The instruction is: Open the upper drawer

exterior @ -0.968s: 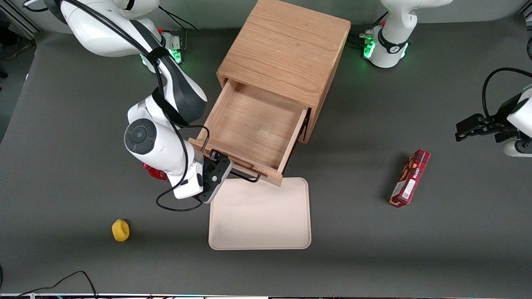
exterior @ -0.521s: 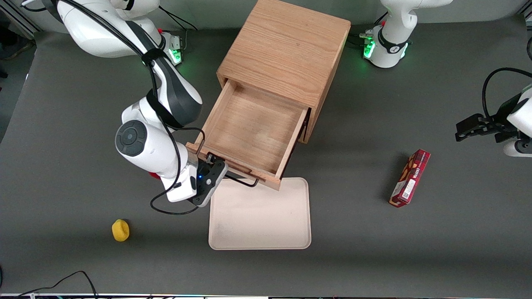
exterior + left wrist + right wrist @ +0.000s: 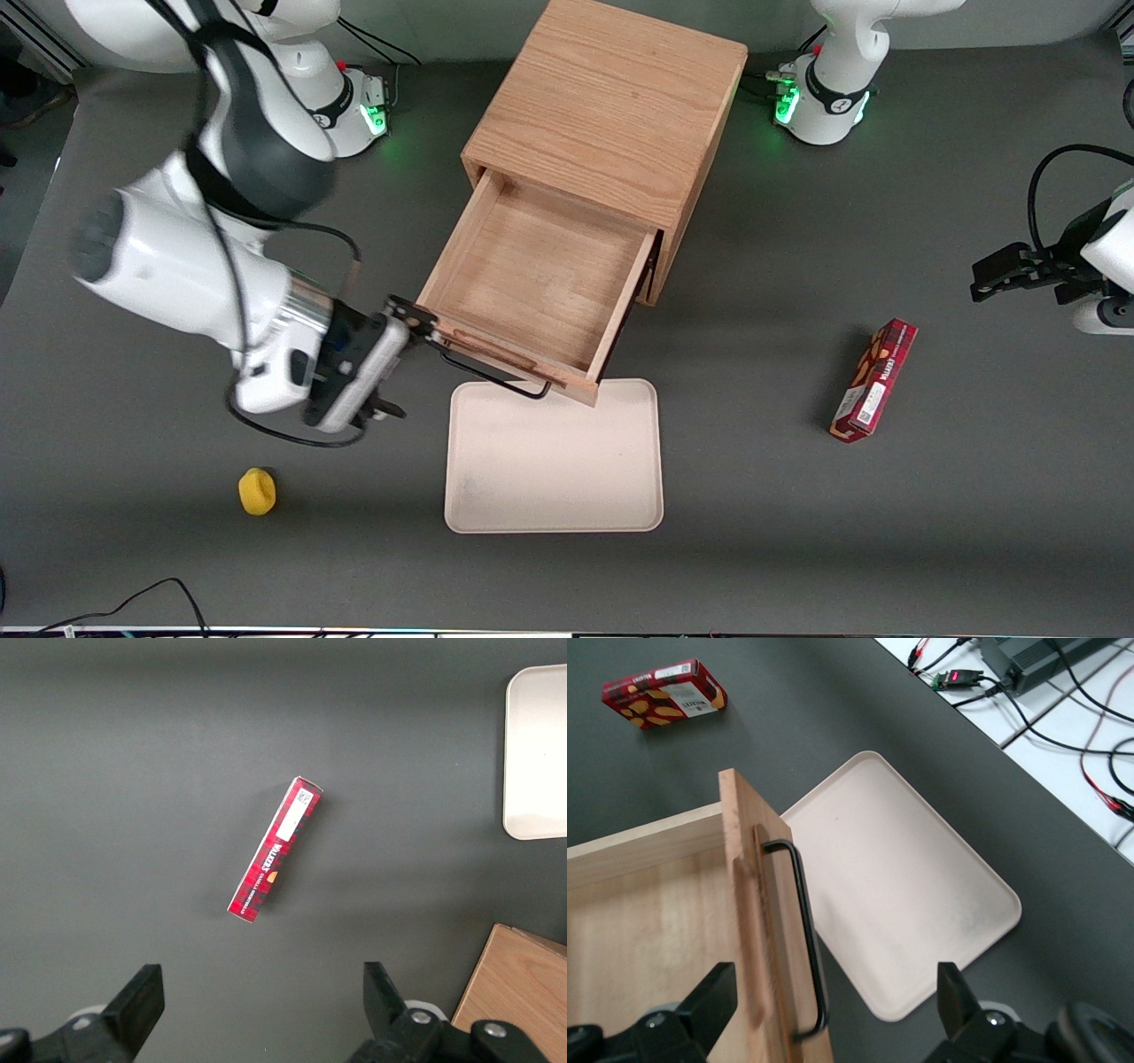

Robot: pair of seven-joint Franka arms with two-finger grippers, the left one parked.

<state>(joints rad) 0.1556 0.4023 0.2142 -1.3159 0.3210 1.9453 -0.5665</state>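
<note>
Gripper (image 3: 403, 363) fingers (image 3: 704, 1005) spread wide beside the handle end, grasping nothing, one upper drawer (image 3: 532, 288) pulled out, one beige tray (image 3: 554, 478), one red box (image 3: 873, 380), one yellow object (image 3: 257, 492) on the surface (image 3: 886, 532)

The upper drawer (image 3: 540, 292) stood pulled out of the cabinet (image 3: 611, 115) over a tray (image 3: 554, 461). The gripper (image 3: 403, 368), fingers spread, hung beside the drawer's handle (image 3: 492, 372), apart from it.

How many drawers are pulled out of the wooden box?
1. The upper drawer is pulled out of the cabinet, above the edge of the tray. The gripper, fingers open, is beside the drawer's front corner. A lower drawer may be hidden underneath.
</note>
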